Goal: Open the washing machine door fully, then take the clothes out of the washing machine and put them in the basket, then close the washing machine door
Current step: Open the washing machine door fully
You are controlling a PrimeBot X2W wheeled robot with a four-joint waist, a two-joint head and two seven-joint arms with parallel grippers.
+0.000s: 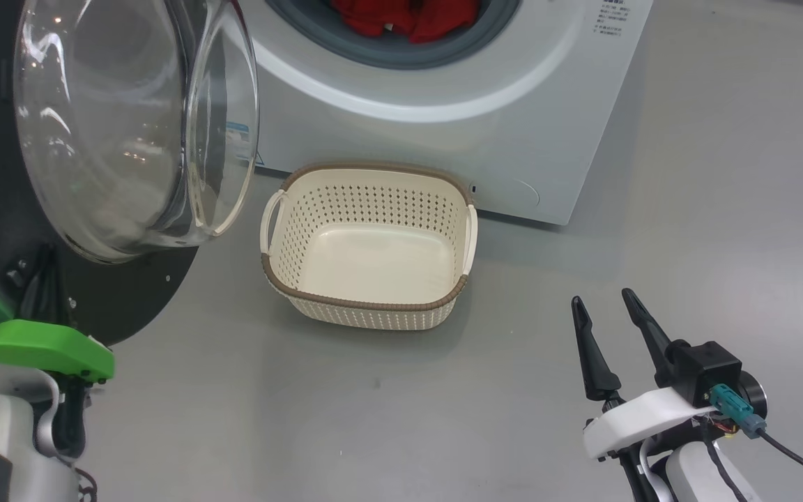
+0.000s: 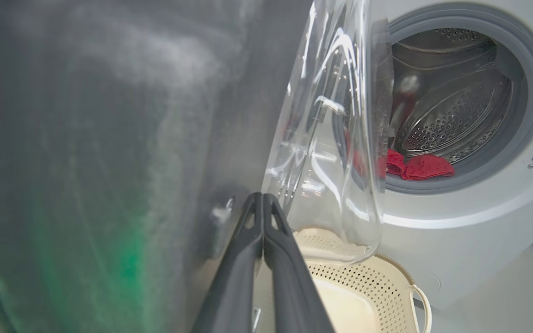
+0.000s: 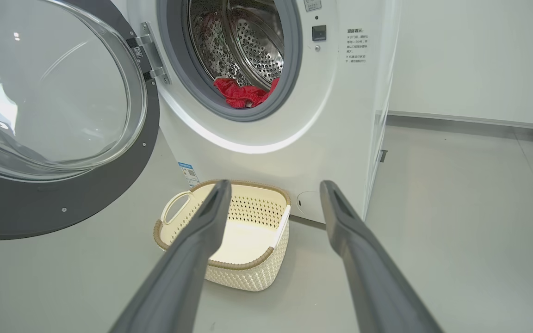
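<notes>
The washing machine door (image 1: pixel 129 118) stands swung open on the left, its glass bowl bulging toward the basket. The white washing machine (image 1: pixel 443 104) shows red clothes (image 1: pixel 401 17) on the drum's lower lip, also seen as clothes (image 3: pixel 241 95) and clothes (image 2: pixel 414 166). The cream basket (image 1: pixel 366 305) sits on the floor before the machine with nothing in it. My left gripper (image 2: pixel 262 196) is shut with nothing between its fingers, tips close to the door's dark inner face (image 2: pixel 109 138) beside the glass. My right gripper (image 1: pixel 602 298) is open, low and right of the basket (image 3: pixel 243 264).
Grey floor (image 1: pixel 722 209) spreads right of the machine. A pale wall with a baseboard (image 3: pixel 470 121) runs behind it. My left forearm with its green cover (image 1: pixel 39 348) sits under the door's black rim. A cable (image 1: pixel 792 453) trails from my right wrist.
</notes>
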